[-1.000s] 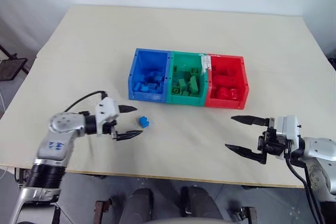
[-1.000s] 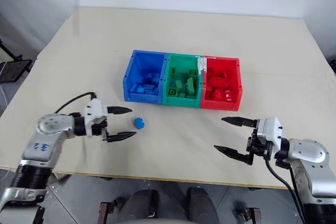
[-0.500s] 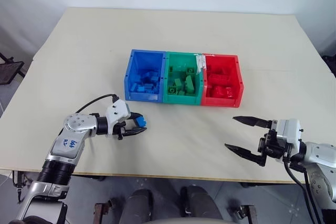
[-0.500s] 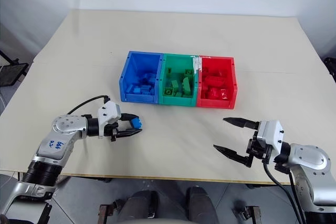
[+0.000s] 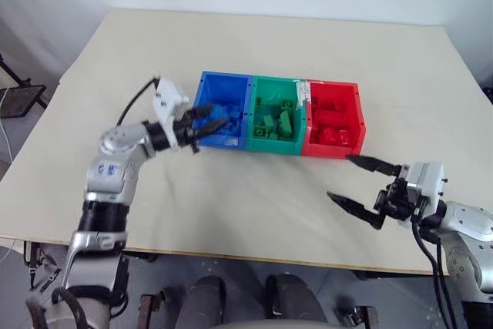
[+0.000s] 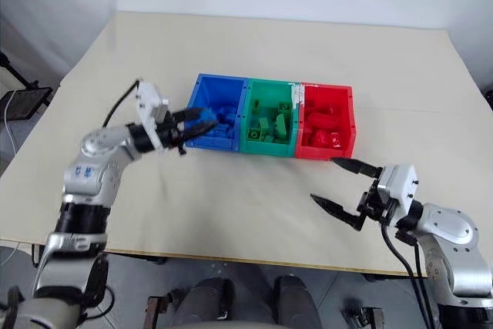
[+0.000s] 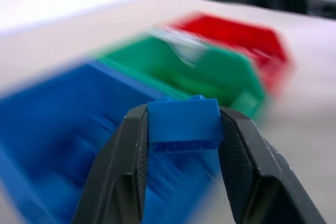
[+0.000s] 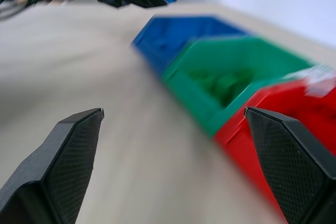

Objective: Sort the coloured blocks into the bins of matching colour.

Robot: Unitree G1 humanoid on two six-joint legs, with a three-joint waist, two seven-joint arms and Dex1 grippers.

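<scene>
Beige table (image 5: 231, 206), studded blue brick (image 7: 184, 123) pinched in left gripper (image 7: 184, 129), right gripper (image 5: 363, 184) spread.

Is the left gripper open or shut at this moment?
Shut. The left gripper has both fingers pressed on a blue block, held at the blue bin.

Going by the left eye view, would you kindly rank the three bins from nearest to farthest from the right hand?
1. Red bin: right end of the row, just beyond the open right hand.
2. Green bin: middle of the row.
3. Blue bin: left end, where the left hand holds a blue block.
</scene>
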